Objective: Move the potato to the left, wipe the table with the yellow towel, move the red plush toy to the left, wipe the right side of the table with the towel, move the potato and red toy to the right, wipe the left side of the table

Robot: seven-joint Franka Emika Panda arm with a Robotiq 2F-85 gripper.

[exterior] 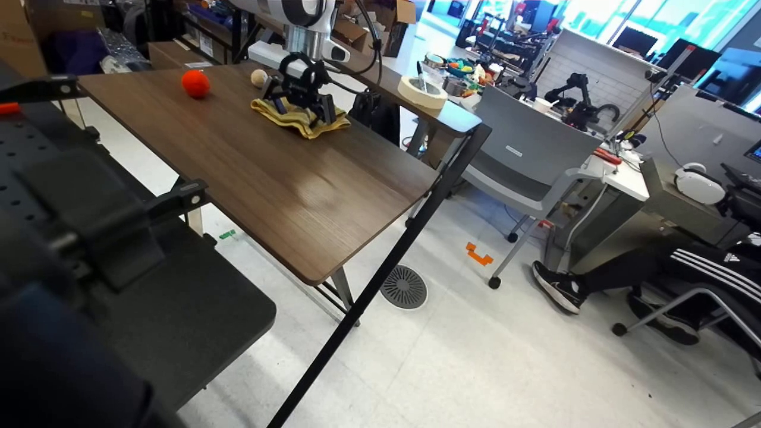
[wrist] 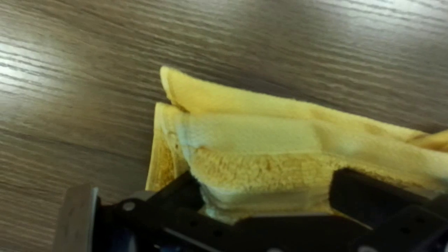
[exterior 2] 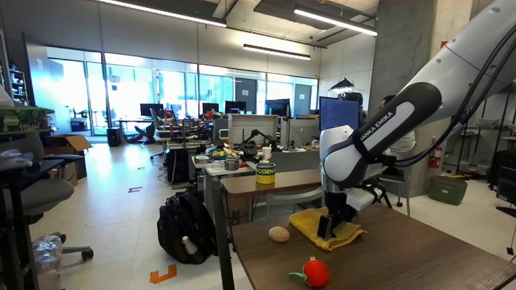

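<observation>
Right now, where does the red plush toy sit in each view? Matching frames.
In an exterior view: red plush toy at upper left.
In an exterior view: red plush toy at the bottom edge, right of centre.
Wrist view: not in it.
Shared landmark: yellow towel, visible in all three.

Arm (exterior 2: 463, 60): pale grey, rounded, dotted with small round caps (exterior 2: 495, 10)
Panel (exterior 2: 421, 98): black, light-grey stripe (exterior 2: 393, 122), white lettering (exterior 2: 377, 126) ending "ANKA EMIKA"
Cables (exterior 2: 462, 117): black, strung along the arm
Collar (exterior: 307, 40): silvery metal cylinder
Gripper (wrist: 266, 189): black, angular, with round silvery screw heads (wrist: 128, 205)
</observation>
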